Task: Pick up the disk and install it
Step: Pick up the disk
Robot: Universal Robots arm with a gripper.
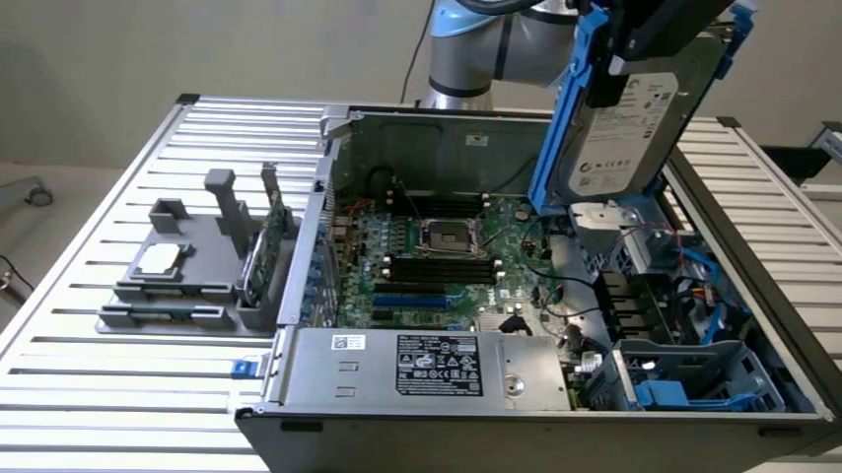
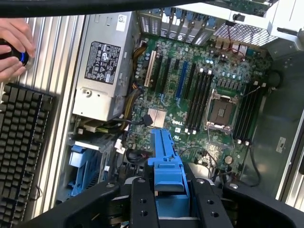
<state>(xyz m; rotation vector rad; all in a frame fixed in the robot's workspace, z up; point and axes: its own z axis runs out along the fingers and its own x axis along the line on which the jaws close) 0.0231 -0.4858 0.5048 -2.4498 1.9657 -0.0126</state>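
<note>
Slatted table (image 1: 105,394) carries open case (image 1: 435,148); gripper (image 2: 171,194) holds disk (image 1: 632,128) tilted above.

The silver-grey metal robot arm (image 1: 490,57) is built of thick round tubes, its joints finished with pale blue plastic caps (image 1: 460,22). A thick black cable (image 1: 507,6) curves over one joint, and a thin dark cable (image 1: 418,54) runs beside the arm. The matte black gripper (image 2: 173,186) has a broad, angular housing and two flat, bar-shaped black fingers (image 2: 142,205), each with a row of small round screw holes.
</note>
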